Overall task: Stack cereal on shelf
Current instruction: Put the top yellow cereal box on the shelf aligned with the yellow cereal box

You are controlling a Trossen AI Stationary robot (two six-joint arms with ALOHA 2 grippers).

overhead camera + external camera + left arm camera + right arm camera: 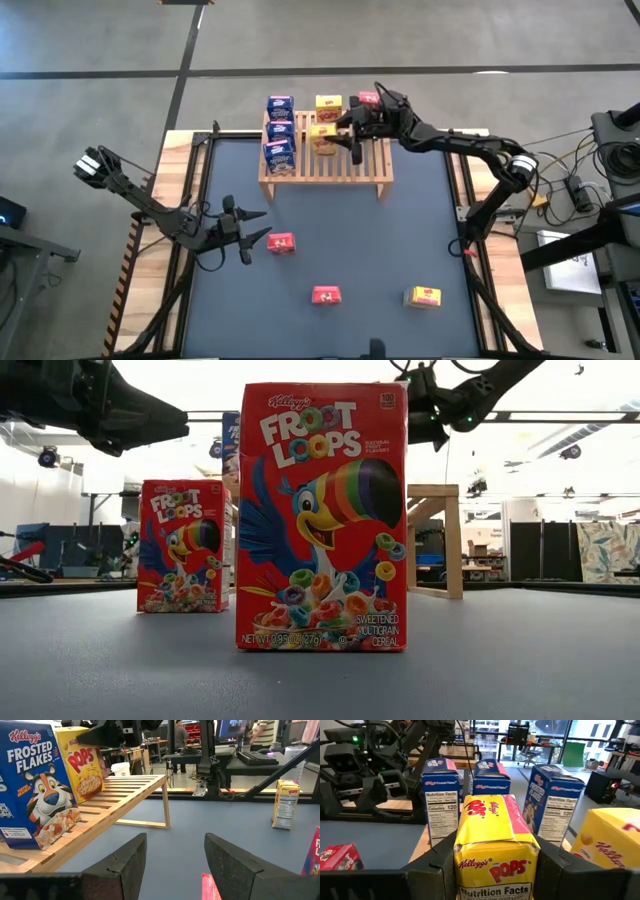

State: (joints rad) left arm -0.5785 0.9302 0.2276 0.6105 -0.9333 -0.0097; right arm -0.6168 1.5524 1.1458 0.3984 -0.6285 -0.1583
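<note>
Overhead, the shelf (326, 160) carried three blue boxes (279, 130) along its left side and a yellow box (328, 104) nearby. The right gripper (349, 131) hung over the slats, pinching another yellow box (323, 139). The left gripper (252, 230), fingers spread, sat just beside a red box (282, 243) on the table (330, 240); a second red box (326, 295) and a loose yellow box (423, 297) lay nearer the front edge. At table height, two red boxes stood upright. From the right wrist, the held yellow box (495, 845) filled the gap between the fingers (432, 865).
</note>
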